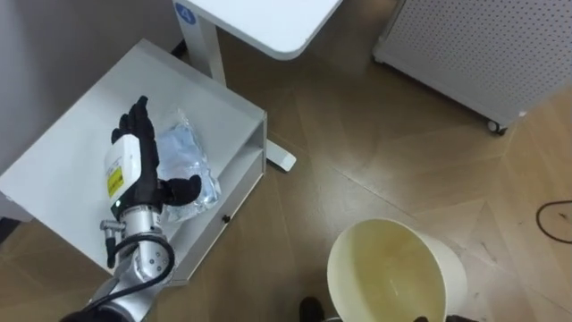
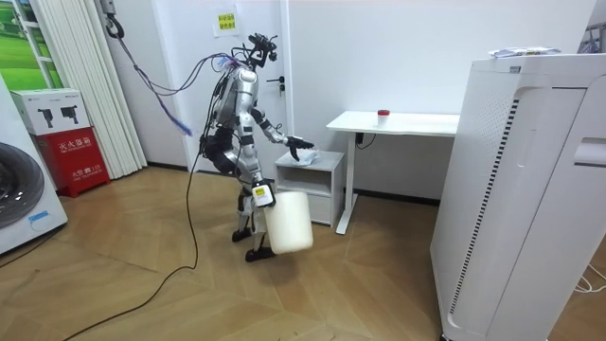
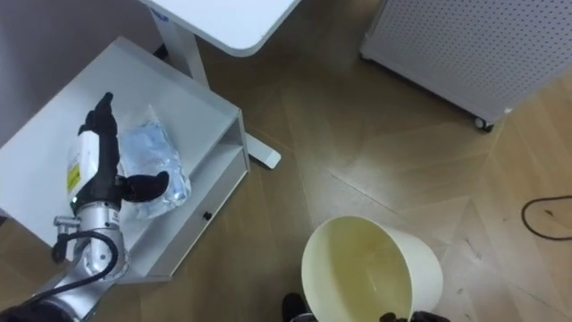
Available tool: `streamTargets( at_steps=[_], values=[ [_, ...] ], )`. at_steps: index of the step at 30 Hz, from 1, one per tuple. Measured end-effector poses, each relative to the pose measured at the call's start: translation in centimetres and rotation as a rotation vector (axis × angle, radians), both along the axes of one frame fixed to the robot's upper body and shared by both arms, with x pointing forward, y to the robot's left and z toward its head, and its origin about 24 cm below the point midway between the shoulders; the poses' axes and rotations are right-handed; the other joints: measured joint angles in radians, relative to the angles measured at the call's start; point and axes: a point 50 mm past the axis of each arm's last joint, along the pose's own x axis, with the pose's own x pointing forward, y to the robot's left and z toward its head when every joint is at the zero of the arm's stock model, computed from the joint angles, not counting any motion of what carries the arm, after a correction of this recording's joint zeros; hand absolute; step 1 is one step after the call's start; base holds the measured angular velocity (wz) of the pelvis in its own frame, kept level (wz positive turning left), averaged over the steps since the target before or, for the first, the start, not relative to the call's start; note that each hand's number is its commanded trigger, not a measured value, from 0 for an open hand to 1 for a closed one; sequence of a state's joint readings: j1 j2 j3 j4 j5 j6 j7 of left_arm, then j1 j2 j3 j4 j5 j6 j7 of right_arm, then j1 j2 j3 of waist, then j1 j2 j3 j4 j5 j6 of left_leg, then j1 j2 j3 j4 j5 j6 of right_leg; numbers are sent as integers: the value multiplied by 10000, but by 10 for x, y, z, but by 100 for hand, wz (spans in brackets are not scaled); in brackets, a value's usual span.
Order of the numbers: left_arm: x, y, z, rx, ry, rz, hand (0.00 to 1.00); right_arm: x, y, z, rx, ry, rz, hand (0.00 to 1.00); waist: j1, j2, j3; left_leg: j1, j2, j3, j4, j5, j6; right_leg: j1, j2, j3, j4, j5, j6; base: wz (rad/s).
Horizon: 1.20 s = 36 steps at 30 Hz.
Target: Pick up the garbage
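Observation:
A crumpled clear plastic bag (image 1: 189, 154) lies on top of a low white cabinet (image 1: 71, 143) at the left. My left hand (image 1: 134, 165) moves above the bag's left side, fingers straight and pointing away from me, thumb spread out over the plastic. It is open and nothing is lifted. A cream bucket (image 1: 338, 259) hangs below me at the bottom centre, mouth up and with nothing inside. In the room view my right hand (image 2: 262, 196) holds that bucket (image 2: 289, 225) by its rim at my side, while I stand facing the cabinet (image 2: 317, 180).
A white desk (image 1: 268, 22) stands just beyond the cabinet, with its leg foot (image 1: 281, 158) on the wooden floor. A tall white perforated appliance (image 1: 483, 45) is at the upper right. A dark cable (image 1: 554, 219) loops on the floor at the right edge.

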<state>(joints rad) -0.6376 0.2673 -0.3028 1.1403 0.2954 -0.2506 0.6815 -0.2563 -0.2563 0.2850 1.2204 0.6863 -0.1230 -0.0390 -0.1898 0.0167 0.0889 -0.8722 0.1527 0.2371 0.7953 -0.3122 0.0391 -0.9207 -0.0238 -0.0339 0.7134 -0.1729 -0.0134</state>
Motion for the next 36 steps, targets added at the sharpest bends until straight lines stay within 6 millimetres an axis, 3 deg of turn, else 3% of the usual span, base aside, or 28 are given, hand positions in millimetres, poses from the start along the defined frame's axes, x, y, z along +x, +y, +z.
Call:
streamTargets(
  at_steps=[11, 15, 16, 17, 18, 26, 29, 36],
  values=[
    [-11, 6, -29, 146, 2709, -801, 0, -1, 0, -1, 304, 84, -399, 100, 55, 0, 0, -93, -53, -12, -39, -50, 12, -76, -34, -8, -28, -26, 25, 0],
    [-12, 6, -32, 125, 2935, -947, 3, 1, 1, 0, 253, 83, -460, 100, 65, -1, -12, -49, -83, 25, -74, -47, 16, -70, -69, 16, -17, -44, 41, 0],
    [-14, 7, -34, 118, 3026, -964, 62, 1, 1, 0, 242, 72, -465, 100, 71, 0, -27, -41, -85, 33, -78, -46, 17, -66, -72, 16, -17, -43, 41, 0],
    [-14, 7, -34, 116, 3064, -976, 90, 1, 1, 0, 238, 74, -469, 100, 74, 0, -34, -34, -86, 37, -81, -45, 18, -61, -72, 16, -17, -43, 41, 0],
    [-15, 8, -35, 117, 3126, -999, 100, 2, 1, 0, 233, 71, -470, 100, 70, -1, -40, -10, -88, 44, -86, -44, 19, -46, -74, 18, -15, -43, 41, 0],
    [-13, 25, -28, 441, 3279, -542, 100, 0, 3, -1, 321, 333, -439, 100, 36, -27, -87, 342, -103, 54, -132, -44, 19, 261, -90, 36, -29, -45, 39, -1],
    [-13, 27, -29, 499, 3440, -408, 100, 0, 4, -1, 210, 384, -308, 100, 35, -72, -140, 406, -115, 56, -148, -43, 20, 320, -103, 33, -36, -46, 42, 0],
    [-10, 22, -28, 43, 3377, -216, 100, 1, 6, -1, 63, 416, -327, 100, 64, -103, -159, 557, -246, 31, -314, 40, 43, 435, -196, 21, -61, -50, 51, 4]
  ],
)
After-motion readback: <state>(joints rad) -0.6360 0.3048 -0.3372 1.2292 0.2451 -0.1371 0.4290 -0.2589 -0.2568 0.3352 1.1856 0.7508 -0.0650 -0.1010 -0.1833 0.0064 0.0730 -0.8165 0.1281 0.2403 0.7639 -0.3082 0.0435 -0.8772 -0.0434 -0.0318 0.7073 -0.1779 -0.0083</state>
